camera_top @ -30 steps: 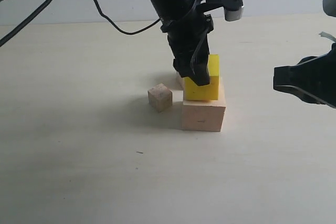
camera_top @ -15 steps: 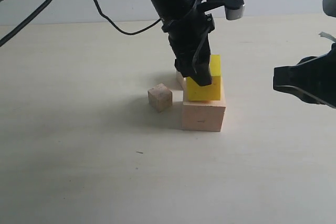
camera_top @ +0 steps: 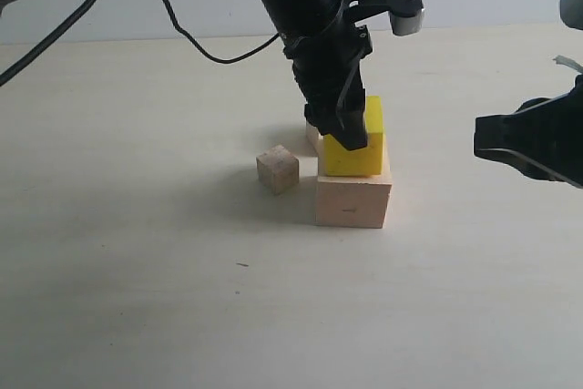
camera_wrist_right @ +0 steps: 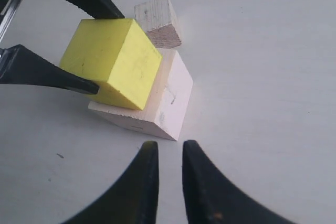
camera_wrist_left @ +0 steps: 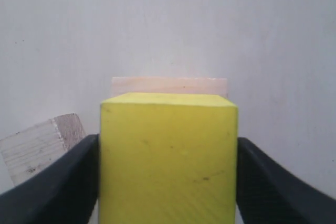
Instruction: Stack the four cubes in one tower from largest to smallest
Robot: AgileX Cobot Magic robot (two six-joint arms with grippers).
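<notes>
the left gripper [camera_top: 344,138] reaches down from the top of the exterior view, its two black fingers [camera_wrist_left: 58,184] clamped on opposite faces of the yellow cube [camera_top: 357,154]; the left wrist view shows the yellow cube [camera_wrist_left: 168,156] squeezed square between them; the yellow cube stands upright on the large pale cube [camera_top: 353,199], its underside meeting that cube's top face as far as the exterior view shows, though whether its weight is fully set down i cannot tell; seen from the right wrist, the yellow cube [camera_wrist_right: 113,61] covers much of the pale cube's [camera_wrist_right: 170,95] top, with a strip of pale wood bare along one side; the pale cube rests flat on the light table [camera_top: 137,271]; a tan wooden cube [camera_top: 278,168] sits on the table just to the left of the stack, apart from it; a second tan cube [camera_top: 312,140] peeks out behind the stack, mostly hidden by the gripper and the yellow cube; each wrist view shows one tan cube [camera_wrist_left: 39,148] [camera_wrist_right: 157,22] near the stack, but which of the two i cannot tell; the right gripper [camera_wrist_right: 170,182] hangs well off to the right of the stack, pointing toward it, its jaws nearly together with only a slim gap and nothing between them; a black cable [camera_top: 182,29] loops down from the left arm.
</notes>
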